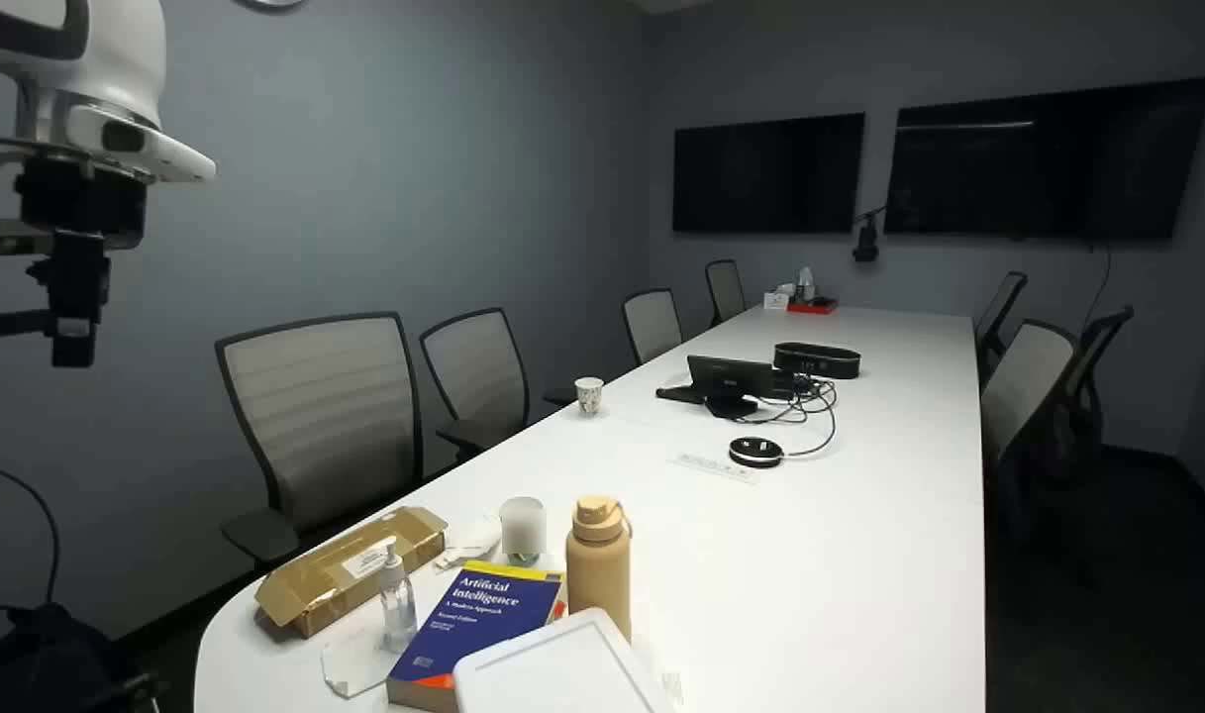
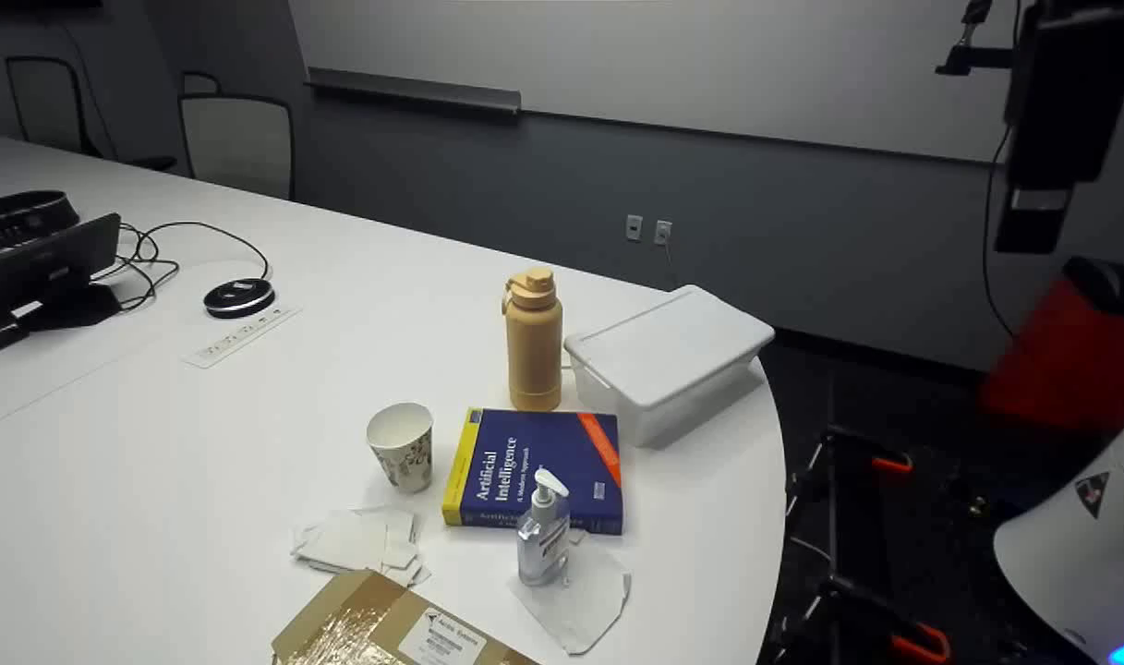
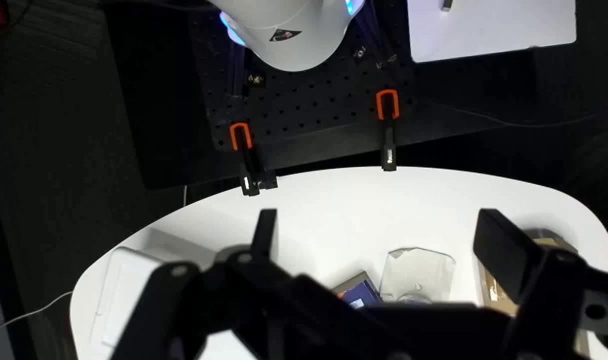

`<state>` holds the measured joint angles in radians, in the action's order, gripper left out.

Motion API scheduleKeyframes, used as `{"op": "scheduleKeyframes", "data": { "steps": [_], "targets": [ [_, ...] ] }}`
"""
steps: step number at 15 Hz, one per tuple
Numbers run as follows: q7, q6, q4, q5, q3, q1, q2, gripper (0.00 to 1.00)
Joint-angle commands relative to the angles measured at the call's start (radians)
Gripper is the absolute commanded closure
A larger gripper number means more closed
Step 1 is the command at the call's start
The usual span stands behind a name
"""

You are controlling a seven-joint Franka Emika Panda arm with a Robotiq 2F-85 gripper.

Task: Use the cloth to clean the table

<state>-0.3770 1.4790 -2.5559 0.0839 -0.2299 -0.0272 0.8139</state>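
Black and spread wide, the claw [image 3: 377,227] hangs in the air at the rounded end of the white table [image 3: 353,205]. Its 2 fingers [image 3: 267,232] stand far apart; it is released, with bare space between them, and well apart from everything on the tabletop. Beyond the fingers, the wrist view shows a thin whitish sheet [image 3: 417,267] lying nearly flat, its edge creased. 1 clear pump bottle [image 2: 543,545] stands upright on the sheet, covering part of it. Just beside lies the blue book [image 2: 543,466], flat, with an upright tan bottle [image 2: 534,346] and a lidded white box [image 2: 670,337] near it. On the sheet's other side is a long cardboard carton [image 1: 330,584], flaps unfolded, a white label on top. Between the carton and a patterned paper cup [image 2: 403,453] sits a pale pile [image 2: 363,545], layered and rumpled. The pump bottle and the book crowd the sheet; the carton and the cup hem in the pile. Whether the sheet or the pile is the cloth cannot be told; each lies on the table, near the rounded end. Farther along, in an exterior view, stand a 2nd cup [image 1: 589,396], a round black puck [image 1: 756,453], a black screen [image 1: 729,378] on a stand and a black oblong unit [image 1: 817,359]. Grey mesh-backed chairs [image 1: 325,396] line the sides, and 2 dark wall screens [image 1: 768,173] hang beyond.
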Motion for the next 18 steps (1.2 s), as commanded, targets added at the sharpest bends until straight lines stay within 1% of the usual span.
{"op": "scheduleKeyframes", "data": {
  "steps": [1,3,5,8,11,13,15,18],
  "targets": [
    [0.000,-0.001,0.001,-0.001,0.001,-0.001,-0.001,0.00],
    [0.039,0.067,0.010,-0.026,0.023,0.013,-0.048,0.00],
    [0.075,0.152,0.030,-0.057,0.044,0.027,-0.123,0.00],
    [0.128,0.314,0.075,-0.096,0.076,0.035,-0.293,0.00],
    [0.169,0.497,0.127,-0.098,0.100,0.026,-0.475,0.00],
    [0.176,0.605,0.181,-0.102,0.099,0.016,-0.607,0.00],
    [0.162,0.702,0.251,-0.129,0.092,0.010,-0.742,0.00],
    [0.161,0.827,0.381,-0.166,0.103,-0.012,-0.947,0.00]
  ]
}}
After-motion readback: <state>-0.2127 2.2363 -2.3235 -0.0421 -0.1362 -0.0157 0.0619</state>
